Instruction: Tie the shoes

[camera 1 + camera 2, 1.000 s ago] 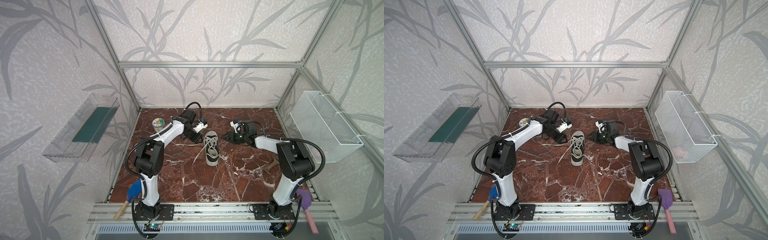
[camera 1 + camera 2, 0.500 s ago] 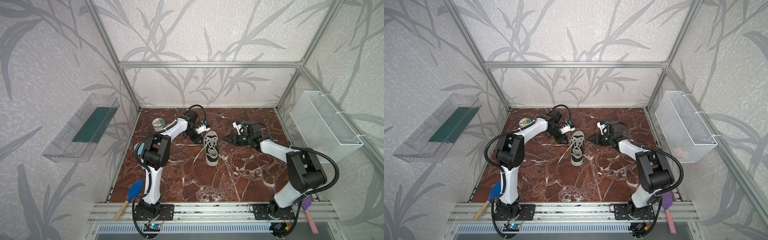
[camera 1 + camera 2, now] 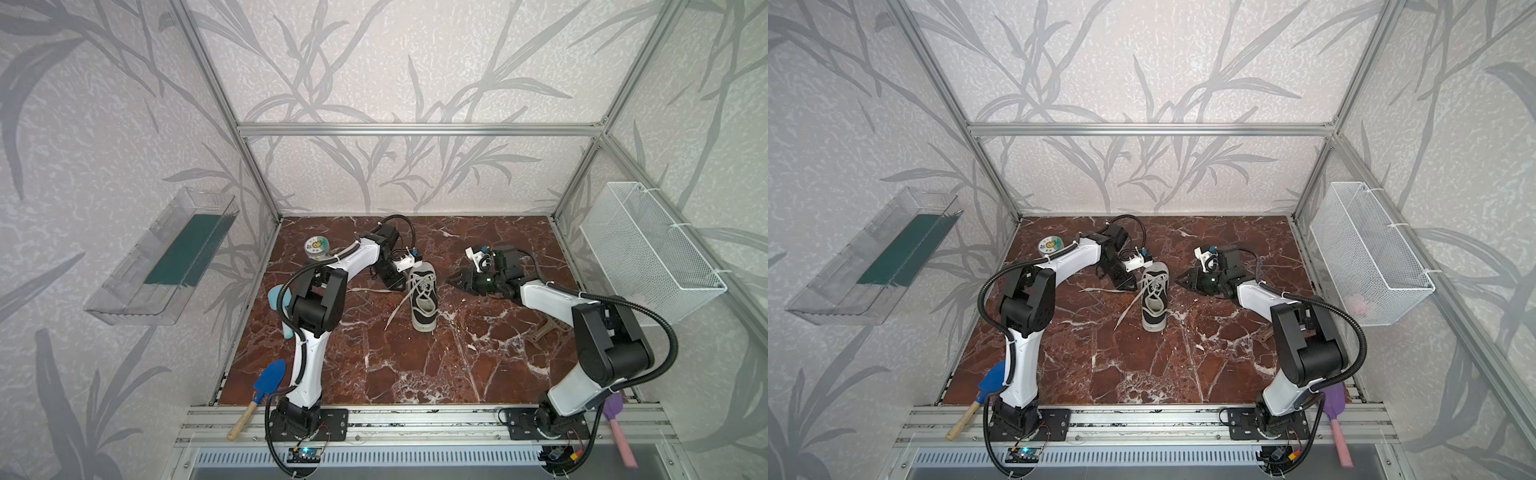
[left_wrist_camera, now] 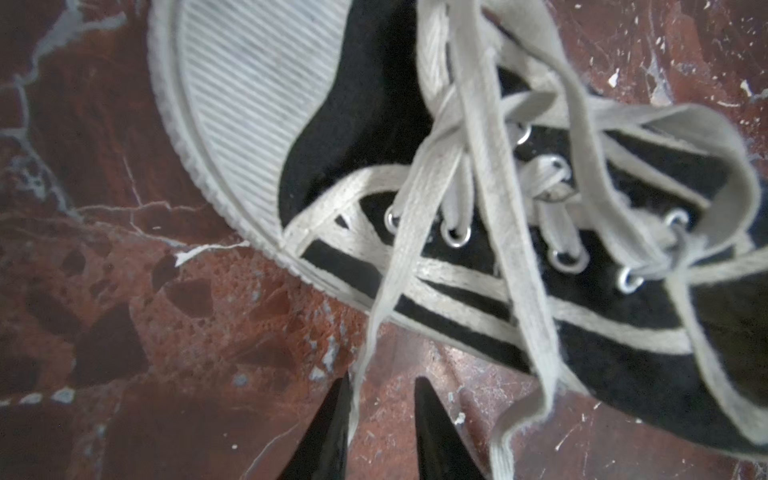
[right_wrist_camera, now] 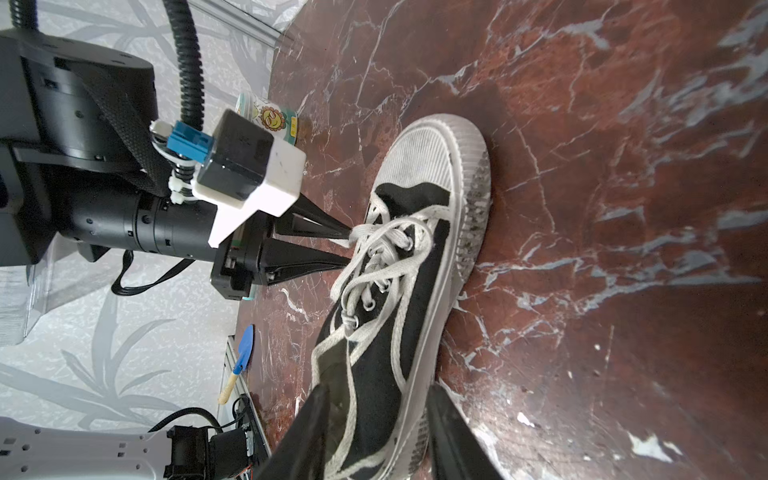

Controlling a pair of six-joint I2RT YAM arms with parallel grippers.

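Lace work under way: a small black canvas sneaker (image 3: 424, 299) lies mid-floor on the red marble floor (image 3: 415, 374). Its long axis runs front to back, with the white toe cap (image 5: 424, 153) toward the rear wall (image 3: 415, 174) and the heel at the opposite end. The left gripper (image 4: 381, 384) reaches in from the sneaker's left, at the lacing near the toe. Its jaws are narrow but not closed, and one loose white lace (image 4: 365, 353) runs down through the gap, brushing one finger. The right gripper (image 5: 377, 390) sits just off the sneaker's right side, level with the lacing, jaws part-open and empty; whether its fingers touch the sole is unclear. No bow is begun. The left arm is nearer the lace, and the coming pinch likely depends on that strand lying inside the gap.
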